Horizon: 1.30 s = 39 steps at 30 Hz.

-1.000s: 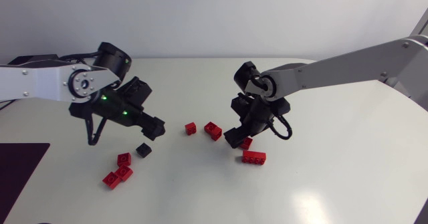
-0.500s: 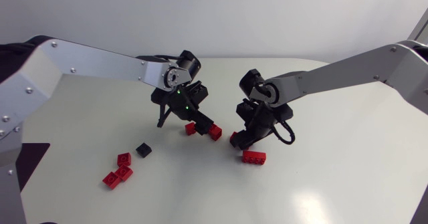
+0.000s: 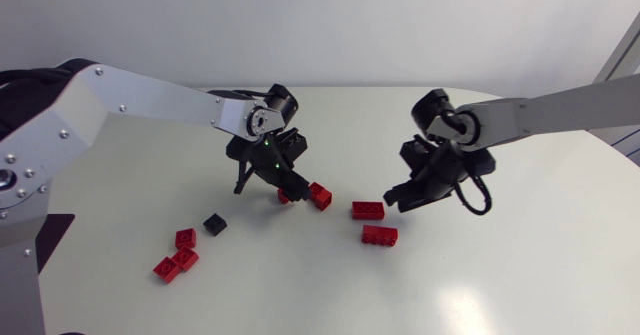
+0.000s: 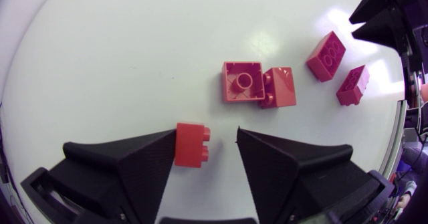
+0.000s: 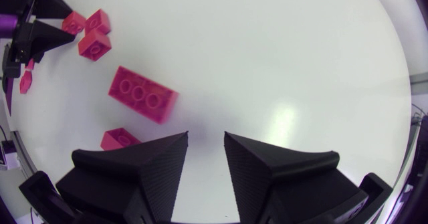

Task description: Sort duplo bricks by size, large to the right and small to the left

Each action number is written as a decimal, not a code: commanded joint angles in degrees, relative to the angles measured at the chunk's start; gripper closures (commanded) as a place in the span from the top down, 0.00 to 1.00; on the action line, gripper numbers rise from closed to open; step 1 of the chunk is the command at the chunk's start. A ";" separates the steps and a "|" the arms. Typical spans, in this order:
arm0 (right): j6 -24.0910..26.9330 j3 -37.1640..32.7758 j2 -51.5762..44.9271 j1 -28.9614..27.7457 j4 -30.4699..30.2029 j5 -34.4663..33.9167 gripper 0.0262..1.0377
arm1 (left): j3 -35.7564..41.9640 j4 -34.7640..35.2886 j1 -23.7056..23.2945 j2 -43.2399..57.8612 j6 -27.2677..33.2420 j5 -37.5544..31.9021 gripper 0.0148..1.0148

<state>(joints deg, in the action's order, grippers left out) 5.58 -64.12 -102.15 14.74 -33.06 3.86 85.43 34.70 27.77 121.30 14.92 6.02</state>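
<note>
Here, on the white table point(image 3: 520, 275), my left arm point(image 3: 150, 100) reached in to the middle. Its gripper point(image 4: 212, 136) had its jaws apart around a small red brick point(image 4: 192, 144), which lay on its side and touched one finger only. My right gripper point(image 5: 206, 136) hung with jaws apart and empty, just beside the large bricks.

I judged the risk to be this: if the fingers closed off-centre, the far one would meet the studs and could twist the brick out, or nudge the pair of bricks point(image 4: 244, 83) just ahead.

I counted two large red bricks point(image 3: 368, 210) right of the middle. There were six small red ones, including a cluster of three point(image 3: 185, 260) already at the left. One small black brick point(image 3: 214, 223) sat near that cluster.
</note>
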 commanded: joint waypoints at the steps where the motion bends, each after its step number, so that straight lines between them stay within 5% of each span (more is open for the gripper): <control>1: 0.13 2.68 2.92 -3.40 -1.13 -0.34 0.38 | -1.84 -0.60 -0.35 0.70 -1.29 -0.05 0.30; 10: 3.82 7.25 8.90 -10.88 -2.01 2.56 0.42 | -9.05 -3.23 -2.11 -2.64 -0.50 -2.33 0.28; 11: 3.56 6.64 8.54 -10.79 -2.36 2.56 0.48 | -10.28 -3.58 -2.63 -3.43 -0.50 -2.33 0.27; 13: 1.97 4.70 7.14 -10.08 -4.03 2.56 0.86 | -13.27 -4.29 -3.51 -5.54 -0.06 -2.42 0.27; 14: 1.71 3.82 6.61 -9.21 -5.09 2.56 0.94 | -14.94 -4.73 -4.04 -6.77 0.20 -2.42 0.27; 28: -0.31 -7.78 -5.69 7.41 -4.29 1.50 0.96 | -27.86 -6.48 -15.03 -18.81 3.19 -2.42 0.30; 30: -1.98 -10.59 -7.80 8.99 -4.73 0.45 0.96 | -28.56 -6.48 -16.43 -20.13 3.54 -2.42 0.43; 34: -6.46 -16.13 -10.70 11.10 -6.58 0.19 0.96 | -29.62 -6.22 -18.10 -22.24 4.24 -2.42 0.92; 39: -12.53 -21.14 -14.31 13.82 -9.74 -5.44 0.96 | -30.50 -6.22 -18.19 -23.91 4.24 -2.42 0.96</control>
<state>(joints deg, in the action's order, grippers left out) -2.98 -83.96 -114.02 27.62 -40.82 0.01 56.66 28.45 9.85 98.76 18.24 3.84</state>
